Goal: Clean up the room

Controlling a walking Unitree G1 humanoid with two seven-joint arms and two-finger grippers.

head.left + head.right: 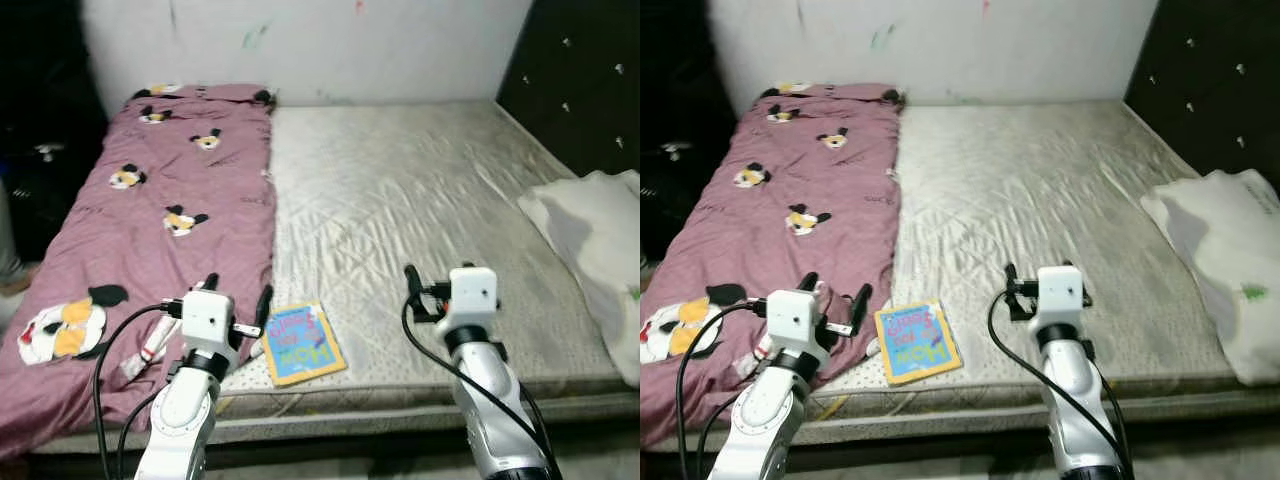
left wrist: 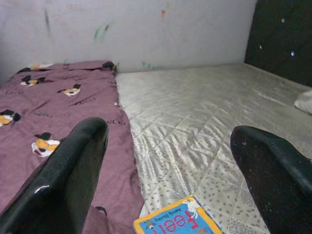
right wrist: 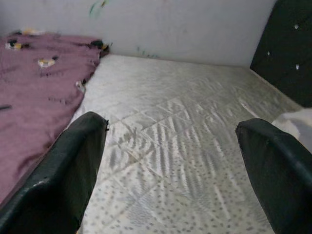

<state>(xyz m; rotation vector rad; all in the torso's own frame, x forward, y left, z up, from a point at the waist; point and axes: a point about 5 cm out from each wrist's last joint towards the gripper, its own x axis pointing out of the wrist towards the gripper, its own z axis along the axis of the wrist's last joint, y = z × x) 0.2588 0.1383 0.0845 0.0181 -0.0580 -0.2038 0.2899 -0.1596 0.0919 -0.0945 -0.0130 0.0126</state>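
Left eye view – bed: a wide mattress point(image 1: 420, 210) in pale grey quilted cloth, bare on the robot's right half, with a mauve blanket printed with cartoon mice point(image 1: 150, 230) spread over the left half.
Left eye view – book: a thin children's book with a blue and yellow cover point(image 1: 303, 344) lies flat on the grey quilting at the near edge of the bed, just beside the blanket's border.
Left eye view – pillow: a white pillow point(image 1: 595, 250) sits at the far right edge, against a black tufted headboard point(image 1: 585, 80).
Left eye view – left gripper point(image 1: 238, 300): held high over the near edge of the blanket, just left of the book, not touching it.
Right eye view – right gripper point(image 1: 1010, 284): hangs over the bare quilting, to the right of the book and apart from it; only one black finger is plain here.
Left wrist view – fingers: the two black fingers point(image 2: 63, 180) stand wide apart with nothing between them – the book's upper corner shows below the gap, the blanket behind the one finger, the grey mattress behind the other.
Right wrist view – fingers: the two black fingers point(image 3: 63, 175) are likewise spread wide and empty, bare quilted mattress between them, the blanket off to one side and the headboard to the other.
Back wall: a pale wall with faint smudges of colour point(image 1: 300, 40).
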